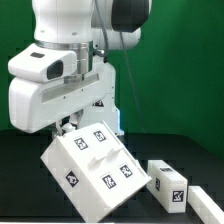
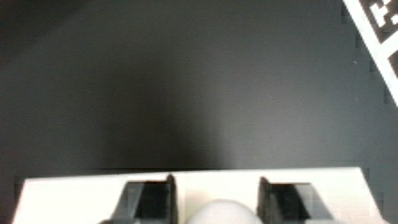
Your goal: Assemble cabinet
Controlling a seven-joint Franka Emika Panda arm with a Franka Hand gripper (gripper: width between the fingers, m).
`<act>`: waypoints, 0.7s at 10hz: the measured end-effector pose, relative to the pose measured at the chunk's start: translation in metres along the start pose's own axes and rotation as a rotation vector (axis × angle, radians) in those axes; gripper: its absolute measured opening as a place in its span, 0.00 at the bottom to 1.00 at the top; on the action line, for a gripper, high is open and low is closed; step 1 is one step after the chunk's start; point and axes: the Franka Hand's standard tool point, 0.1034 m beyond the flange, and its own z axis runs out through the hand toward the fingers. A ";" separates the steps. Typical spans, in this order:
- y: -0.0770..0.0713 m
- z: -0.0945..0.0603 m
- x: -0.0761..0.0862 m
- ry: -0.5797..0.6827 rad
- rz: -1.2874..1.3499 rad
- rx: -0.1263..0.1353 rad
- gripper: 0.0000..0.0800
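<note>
The cabinet's white box body (image 1: 100, 165), with several black-and-white tags on its face, hangs tilted with one corner low near the table. My gripper (image 1: 90, 122) is at its upper edge, mostly hidden by the wrist. In the wrist view the gripper (image 2: 217, 202) has its dark fingers (image 2: 151, 200) on either side of the white panel (image 2: 71, 195), with a rounded white shape between them. It is shut on the box body.
Two small white cabinet parts lie on the dark table at the exterior view's right, a tagged one (image 1: 167, 180) nearer the box and a plain one (image 1: 205, 205) at the edge. A white tagged surface (image 2: 377, 25) shows at the wrist view's border.
</note>
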 end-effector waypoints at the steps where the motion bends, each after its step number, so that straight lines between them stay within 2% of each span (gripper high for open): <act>1: 0.000 0.001 0.000 -0.001 0.000 0.001 0.27; 2: -0.001 -0.001 0.000 -0.004 0.003 -0.001 0.27; 4: -0.004 -0.018 -0.001 -0.019 0.010 -0.028 0.27; 6: -0.010 -0.028 0.004 -0.041 0.047 -0.014 0.27; 7: -0.010 -0.028 0.009 -0.036 0.039 -0.026 0.27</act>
